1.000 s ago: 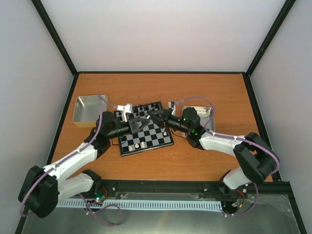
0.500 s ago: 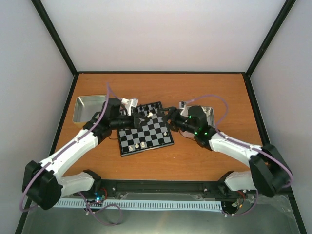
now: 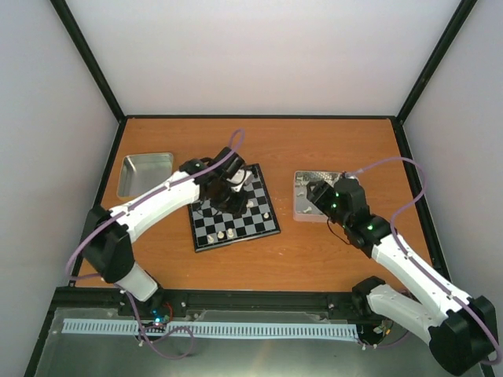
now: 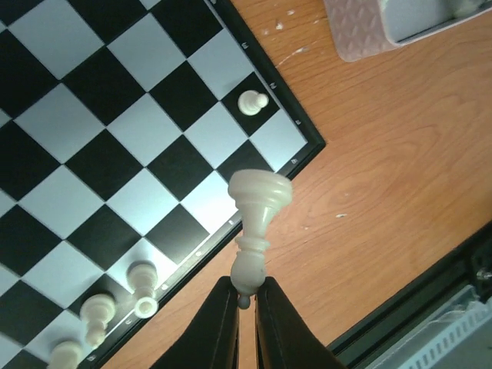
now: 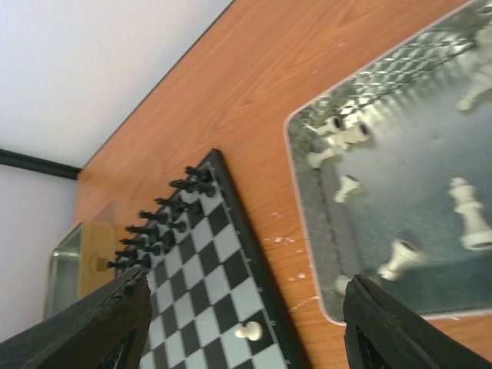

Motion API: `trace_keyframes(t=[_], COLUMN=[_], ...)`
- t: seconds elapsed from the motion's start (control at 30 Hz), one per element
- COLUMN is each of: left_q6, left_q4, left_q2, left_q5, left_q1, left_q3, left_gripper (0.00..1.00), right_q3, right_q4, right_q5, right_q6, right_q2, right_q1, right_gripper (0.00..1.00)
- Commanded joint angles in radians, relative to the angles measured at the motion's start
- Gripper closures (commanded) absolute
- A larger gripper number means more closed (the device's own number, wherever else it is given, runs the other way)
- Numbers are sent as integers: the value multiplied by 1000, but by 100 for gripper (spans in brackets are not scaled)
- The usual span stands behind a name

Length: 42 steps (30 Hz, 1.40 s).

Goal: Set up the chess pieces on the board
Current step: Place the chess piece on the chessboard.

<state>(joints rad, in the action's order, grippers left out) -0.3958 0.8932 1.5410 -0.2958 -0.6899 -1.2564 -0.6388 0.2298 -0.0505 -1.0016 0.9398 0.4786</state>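
Left wrist view showed the left gripper (image 4: 244,304), jaws clenched on a cream-white chess piece (image 4: 257,215) above a corner of the board (image 4: 115,115), mid-table. The right gripper (image 5: 246,304), jaws released, hung above the metal tray (image 5: 415,231) near the table's (image 5: 254,92) right edge.

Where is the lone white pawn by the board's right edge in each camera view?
Top external: pawn on the board, at its right edge, toward the near corner.
Left wrist: upper centre, on a black square, above the chess piece in the left claw.
Right wrist: bottom centre, at the board's edge.
Shared landmark: the silver tray lying just right of that board edge.
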Motion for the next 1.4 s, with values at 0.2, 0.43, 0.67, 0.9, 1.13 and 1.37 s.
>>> trace_keyframes(t=[0.2, 0.43, 0.67, 0.9, 1.13, 1.37], left_q6=[77, 80, 50, 52, 68, 76], left_q4=[395, 421, 465, 463, 447, 439], left_q2=[258, 322, 384, 430, 467, 468], left_q5=[230, 204, 253, 231, 219, 200], left_q1=[-127, -136, -156, -169, -170, -174], left_q3=[-329, -390, -384, -382, -374, -315], left_gripper=[99, 99, 99, 98, 98, 98], right_q3=[106, 138, 165, 168, 175, 180], right_q4=[106, 111, 102, 93, 87, 83], right_q5=[-131, -129, -119, -113, -114, -113], right_q6=[49, 64, 58, 60, 55, 55], right_q2=[-103, -136, -148, -142, -142, -144], right_q1=[-19, -23, -23, -23, -24, -25], right_gripper=[31, 31, 31, 31, 31, 31])
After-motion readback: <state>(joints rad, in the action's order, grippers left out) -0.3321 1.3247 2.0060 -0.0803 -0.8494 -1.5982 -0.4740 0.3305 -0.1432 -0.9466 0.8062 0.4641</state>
